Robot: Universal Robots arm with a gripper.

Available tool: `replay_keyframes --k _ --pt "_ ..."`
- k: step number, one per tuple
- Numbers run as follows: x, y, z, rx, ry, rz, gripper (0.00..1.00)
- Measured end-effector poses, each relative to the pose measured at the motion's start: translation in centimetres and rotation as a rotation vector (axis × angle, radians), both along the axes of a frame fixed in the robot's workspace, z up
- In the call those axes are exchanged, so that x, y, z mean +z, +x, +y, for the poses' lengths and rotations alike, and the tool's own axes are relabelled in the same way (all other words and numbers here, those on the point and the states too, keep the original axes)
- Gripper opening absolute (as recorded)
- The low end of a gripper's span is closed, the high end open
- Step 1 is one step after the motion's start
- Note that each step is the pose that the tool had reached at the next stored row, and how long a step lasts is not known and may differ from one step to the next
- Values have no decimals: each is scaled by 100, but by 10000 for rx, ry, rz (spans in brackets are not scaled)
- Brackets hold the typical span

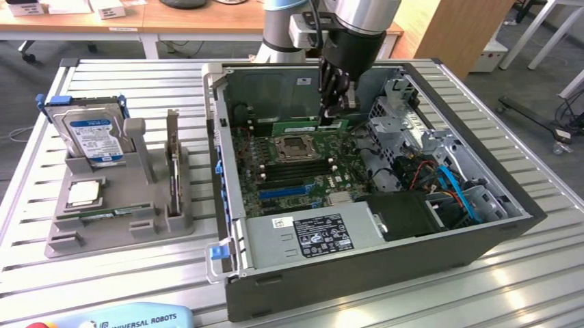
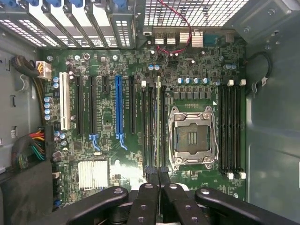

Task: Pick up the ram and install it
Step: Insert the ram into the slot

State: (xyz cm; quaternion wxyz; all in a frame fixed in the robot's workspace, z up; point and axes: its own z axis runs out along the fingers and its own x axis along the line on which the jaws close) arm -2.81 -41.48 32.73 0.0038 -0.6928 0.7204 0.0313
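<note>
Shows the gripper [image 1: 327, 119] pointing straight down inside the open computer case [image 1: 474, 225] on a slatted metal table [image 1: 137, 287]; grips the ram [image 1: 301, 127] between black fingers [image 2: 145, 201] drawn almost fully together; holds the green stick upright on its long edge, well above the motherboard [image 1: 273, 178], just beyond the empty processor socket [image 1: 294, 147] in the exterior view; sets it edge-on along the memory slots [image 2: 152, 126] beside that socket in the wrist view; keeps it still clear of the slots; shows too, on the exterior view's left, a gray holder [image 1: 137, 225] carrying a hard drive [image 1: 91, 133] and a small square processor chip [image 1: 84, 193], well apart from the case.
</note>
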Motion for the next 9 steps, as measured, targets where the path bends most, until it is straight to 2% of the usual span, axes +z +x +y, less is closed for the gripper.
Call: replay_keyframes --k 9 --pt "-50 0 -1 1 -4 1 12"
